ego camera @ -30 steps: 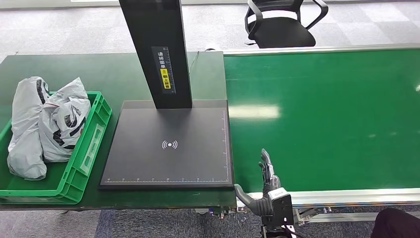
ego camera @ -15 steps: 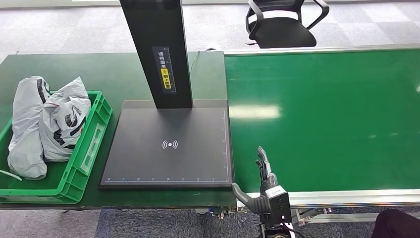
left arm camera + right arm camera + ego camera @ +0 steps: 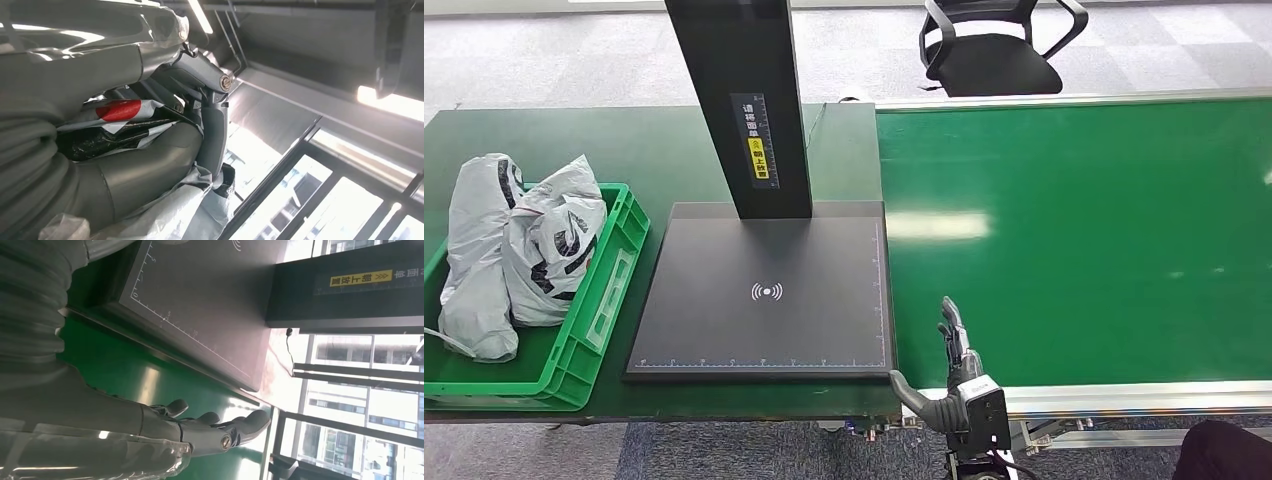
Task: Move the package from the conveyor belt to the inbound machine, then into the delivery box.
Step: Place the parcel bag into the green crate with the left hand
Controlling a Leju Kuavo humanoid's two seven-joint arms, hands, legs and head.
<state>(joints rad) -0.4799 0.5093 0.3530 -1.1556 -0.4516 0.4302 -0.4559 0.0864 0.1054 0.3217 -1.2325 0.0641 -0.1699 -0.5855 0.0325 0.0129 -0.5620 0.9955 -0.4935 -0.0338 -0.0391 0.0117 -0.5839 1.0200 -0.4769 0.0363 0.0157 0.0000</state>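
Observation:
The left wrist view has my left hand (image 3: 150, 165) gripping a crumpled grey package (image 3: 120, 112) with red and black print, pressed between its thumb and fingers. More grey plastic lies against the hand. Two grey packages (image 3: 514, 250) fill the green delivery box (image 3: 614, 270) at the table's left. The black inbound machine plate (image 3: 764, 290) (image 3: 200, 300) lies bare beneath its column (image 3: 744, 100). My right hand (image 3: 959, 375) (image 3: 200, 427) hangs at the near edge of the green conveyor belt (image 3: 1074, 230), fingers straight and apart, holding nothing.
A black office chair (image 3: 994, 45) stands beyond the belt's far side. The belt's metal rail (image 3: 1124, 398) runs along its near edge beside my right hand. The box sits close against the machine plate's left side.
My right hand has drifted slightly left and forward along the belt's near edge. A thin pale strip has come into the head view at the left edge beside the box.

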